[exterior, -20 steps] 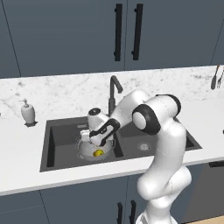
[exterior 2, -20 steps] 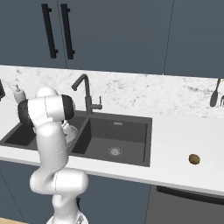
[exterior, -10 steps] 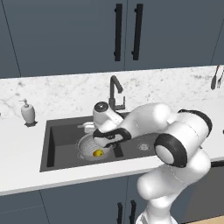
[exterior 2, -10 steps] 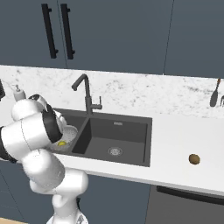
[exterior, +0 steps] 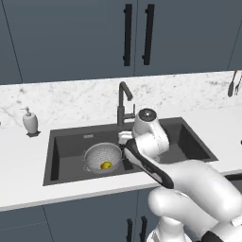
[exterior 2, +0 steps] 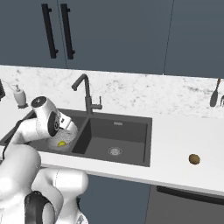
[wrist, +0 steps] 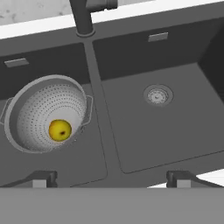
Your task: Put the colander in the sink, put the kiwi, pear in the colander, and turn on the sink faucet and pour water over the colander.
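Gripper [wrist: 111,178]: jaws spread wide, nothing held, above sink's [wrist: 175,131] near rim.
Colander [wrist: 46,113]: placed in left basin, done.
Pear [wrist: 60,130]: inside colander, done.
Kiwi [exterior 2: 194,159]: on worktop near right front edge, remaining.
Faucet [exterior: 124,104]: at back rim, no water seen, remaining.

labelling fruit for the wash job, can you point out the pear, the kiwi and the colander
pear [wrist: 60,130]: hand view, middle of the yellow fruit lying in the colander.
kiwi [exterior 2: 194,159]: right base view, middle of the brown fruit on the counter right of the sink.
colander [wrist: 37,109]: hand view, perforated inner wall.
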### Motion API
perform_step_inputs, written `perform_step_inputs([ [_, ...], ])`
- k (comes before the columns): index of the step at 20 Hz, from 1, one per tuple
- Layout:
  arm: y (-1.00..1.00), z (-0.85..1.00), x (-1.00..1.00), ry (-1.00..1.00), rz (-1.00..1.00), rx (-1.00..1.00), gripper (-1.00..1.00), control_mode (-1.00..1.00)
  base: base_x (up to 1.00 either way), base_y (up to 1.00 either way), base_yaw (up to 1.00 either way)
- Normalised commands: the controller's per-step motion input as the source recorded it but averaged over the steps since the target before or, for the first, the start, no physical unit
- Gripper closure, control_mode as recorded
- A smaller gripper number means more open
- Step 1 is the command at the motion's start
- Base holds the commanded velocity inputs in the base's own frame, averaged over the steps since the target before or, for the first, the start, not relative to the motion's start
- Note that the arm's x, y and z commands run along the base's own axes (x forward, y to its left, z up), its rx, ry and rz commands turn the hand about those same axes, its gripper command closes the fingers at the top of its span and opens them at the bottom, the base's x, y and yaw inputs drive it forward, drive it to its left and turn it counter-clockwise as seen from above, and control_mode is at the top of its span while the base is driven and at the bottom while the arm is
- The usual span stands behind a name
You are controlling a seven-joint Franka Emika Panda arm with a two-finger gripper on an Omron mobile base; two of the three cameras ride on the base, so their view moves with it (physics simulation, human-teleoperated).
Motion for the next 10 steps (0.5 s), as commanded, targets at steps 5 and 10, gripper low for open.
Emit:
perform_step_inputs([
  [5,-1.0,0.62,-0.32,0.03,-0.03,0.0,-1.0,-1.0,0.0,0.0,0.0],
  [10,-1.0,0.49,0.11,0.0,-0.05,0.0,-1.0,-1.0,0.0,0.0,0.0],
])
